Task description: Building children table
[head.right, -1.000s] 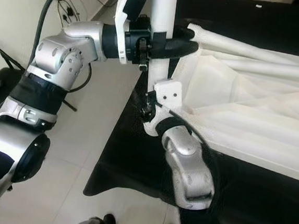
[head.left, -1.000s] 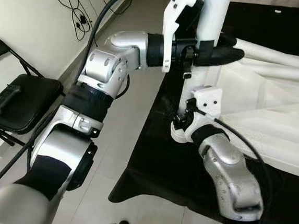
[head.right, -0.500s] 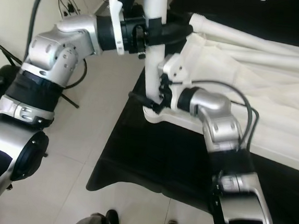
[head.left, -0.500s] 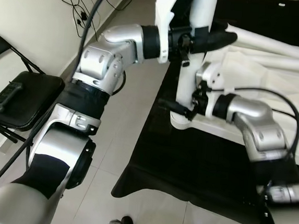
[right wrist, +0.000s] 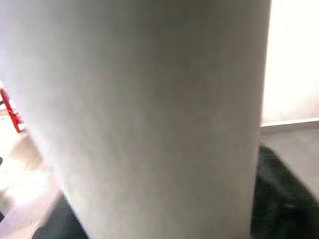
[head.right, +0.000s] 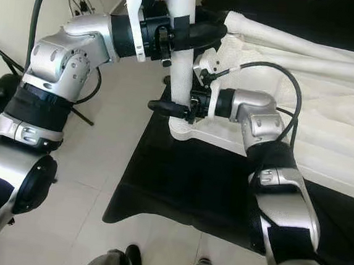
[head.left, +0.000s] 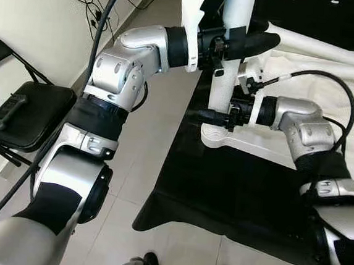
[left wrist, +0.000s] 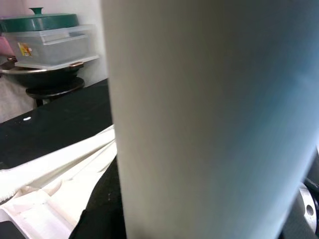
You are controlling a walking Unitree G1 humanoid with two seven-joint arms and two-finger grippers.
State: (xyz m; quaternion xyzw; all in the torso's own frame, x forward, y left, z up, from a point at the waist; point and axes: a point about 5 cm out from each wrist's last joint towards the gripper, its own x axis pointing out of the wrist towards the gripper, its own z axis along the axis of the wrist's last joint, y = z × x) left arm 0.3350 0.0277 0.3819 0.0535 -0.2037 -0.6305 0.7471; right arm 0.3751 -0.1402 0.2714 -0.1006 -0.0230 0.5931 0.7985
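A white table leg (head.left: 222,87) stands upright at the near corner of the overturned white tabletop (head.left: 330,78), its base flange (head.left: 217,139) resting on the corner. My left gripper (head.left: 244,42) is shut on the leg high up, its black fingers pointing right. My right gripper (head.right: 178,109) reaches in from the right and is shut on the leg low down, one black finger (head.left: 206,116) crossing in front of it. Seen close up, the leg (left wrist: 209,124) fills much of both wrist views (right wrist: 149,119).
The tabletop lies on a black cloth (head.left: 221,192) whose edge hangs over the tiled floor (head.left: 143,167). A black folding chair (head.left: 29,116) with a small black device (head.left: 8,110) stands left by the wall with cables (head.left: 91,13). A green-lidded box (left wrist: 47,37) sits behind.
My right arm has swung out from below to the right, and its gripper has turned to hold the leg sideways, just above the base. The left gripper keeps its hold.
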